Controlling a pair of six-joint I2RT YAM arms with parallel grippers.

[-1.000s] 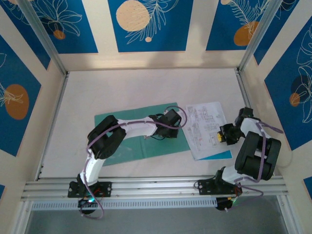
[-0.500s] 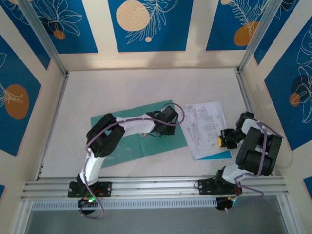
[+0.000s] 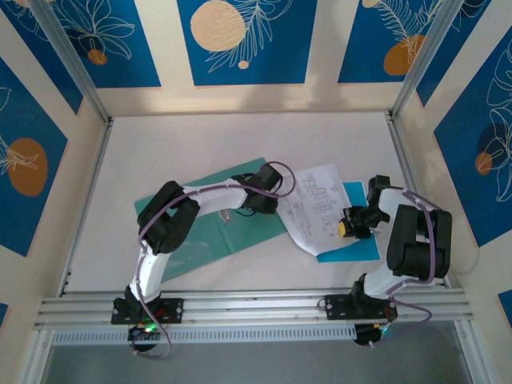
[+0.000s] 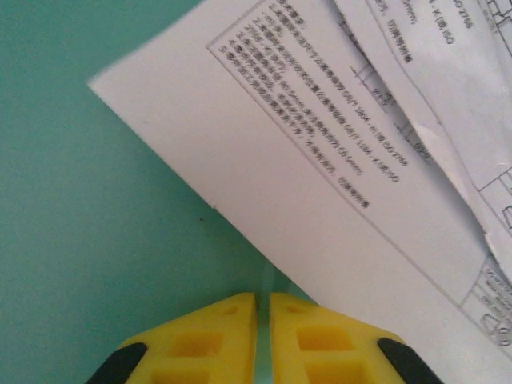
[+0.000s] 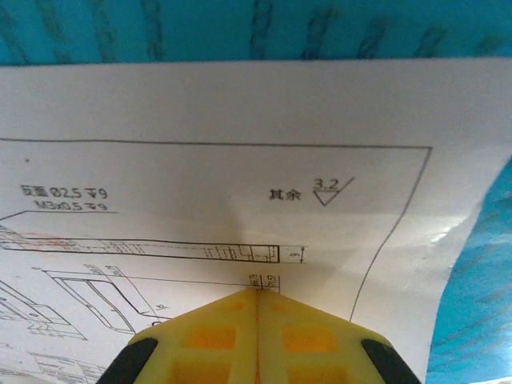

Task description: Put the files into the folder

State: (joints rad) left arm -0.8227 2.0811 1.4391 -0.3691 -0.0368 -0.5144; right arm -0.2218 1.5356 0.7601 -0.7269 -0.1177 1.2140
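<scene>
Top external: the folder [image 3: 200,234] lies open and flat on the tabletop [image 3: 240,140], skewed. It is teal and on the left under the left arm; a separate blue item pokes out on the right. The files [image 3: 316,210] sit tilted mostly on the blue item and the bare table, only their left edge overlapping the folder's right edge. The left end effector [image 3: 272,200] is over the folder at the near-left edge of the files. The right end effector [image 3: 342,227] is at their right edge.

Left wrist: the left end effector [image 4: 262,300] is low over the teal folder [image 4: 96,200], its yellow fingers [image 4: 224,324] almost together with a thin slit between. Can't tell if anything is pinched there. A corner of the files [image 4: 304,176] is just ahead, several sheets fanned over each other, with printed text and drawing lines.

Right wrist: the right end effector [image 5: 258,292] is closed, fingertips meeting on the files [image 5: 240,184] and pinching the sheet. The paper's right edge curls up. The blue item [image 5: 240,32] shows beyond and to the right of the sheet.
</scene>
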